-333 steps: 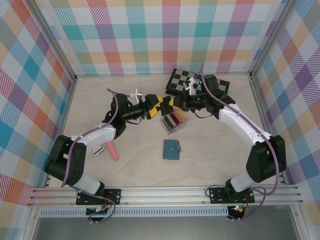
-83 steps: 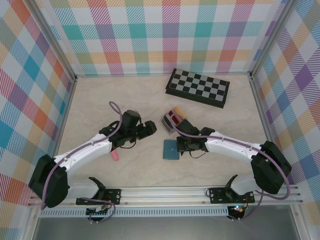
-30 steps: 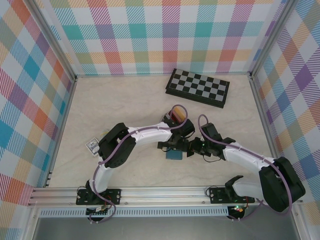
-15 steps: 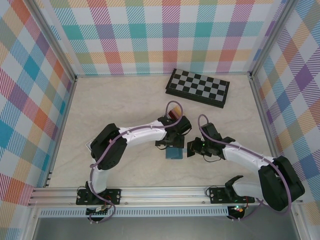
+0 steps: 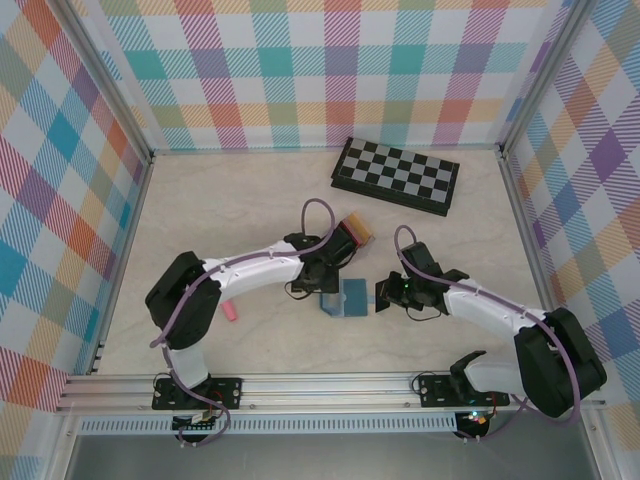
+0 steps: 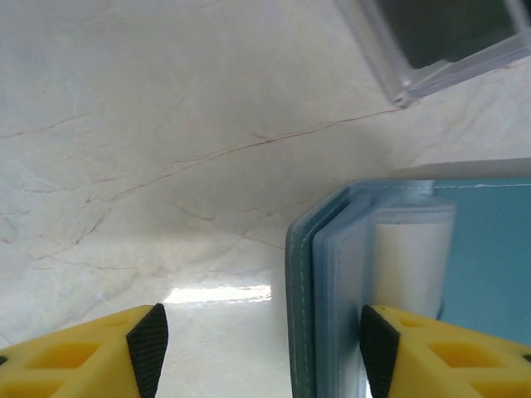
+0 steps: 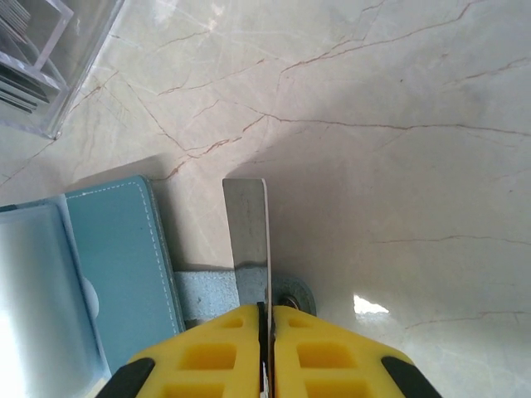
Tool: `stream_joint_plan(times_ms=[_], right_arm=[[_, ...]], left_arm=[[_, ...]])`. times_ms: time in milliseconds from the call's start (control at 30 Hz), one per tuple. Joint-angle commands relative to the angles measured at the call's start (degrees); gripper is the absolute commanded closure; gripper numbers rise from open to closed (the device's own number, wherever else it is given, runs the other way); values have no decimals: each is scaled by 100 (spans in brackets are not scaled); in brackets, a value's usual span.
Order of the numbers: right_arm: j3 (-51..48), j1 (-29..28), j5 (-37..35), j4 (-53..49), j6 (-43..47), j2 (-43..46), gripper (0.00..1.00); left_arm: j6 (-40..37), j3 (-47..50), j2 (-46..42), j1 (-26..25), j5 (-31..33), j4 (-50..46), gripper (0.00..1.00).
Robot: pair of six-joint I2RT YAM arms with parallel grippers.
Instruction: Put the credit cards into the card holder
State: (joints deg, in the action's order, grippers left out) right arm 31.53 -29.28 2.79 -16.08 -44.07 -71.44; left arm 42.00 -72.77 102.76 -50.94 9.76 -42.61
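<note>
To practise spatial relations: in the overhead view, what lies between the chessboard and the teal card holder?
The top view shows the clear card rack between the chessboard and the card holder, partly covered by the left arm.

Three walls [image 5: 300,70] of pastel plaid — teal, orange, purple, pink — close in a cream tabletop [image 5: 220,200] veined like marble, with bare metal posts [image 5: 108,80] at the back corners. An aluminium rail [image 5: 330,385] runs along the near edge. Soft light leaves a pale glare [image 6: 217,293] on the surface.
</note>
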Motion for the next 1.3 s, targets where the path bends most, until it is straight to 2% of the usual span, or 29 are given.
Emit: stream_joint_plan(times_ms=[0,400,633,767,833,967,1100,1167,1267], right_arm=[[68,46,-274,-435,136,-137,90],[163,48,-244,-468,162,-213,90],[169,43,-227,-458,165,-247,90],[199,45,-212,-469,162,-232,90],[206,43,-180,-458,180,-197,89],[301,45,-16,-353,305,39,90],[341,38,413,115,527,324,89],[348,-26,652,411,679,391,89],[378,-221,589,667,836,403,89]], left_arm=[[-188,257,-305,93,-541,611,31],[-225,588,-698,162,-850,1317,26],[-205,677,-722,211,-909,1396,36],[-217,684,-705,227,-918,1380,54],[-179,698,-681,265,-903,1320,66],[-79,959,-803,393,-970,1475,83],[-3,1342,-958,504,-1196,1924,94],[55,1493,-992,548,-1293,2116,97],[180,1686,-1047,585,-1414,2404,98]])
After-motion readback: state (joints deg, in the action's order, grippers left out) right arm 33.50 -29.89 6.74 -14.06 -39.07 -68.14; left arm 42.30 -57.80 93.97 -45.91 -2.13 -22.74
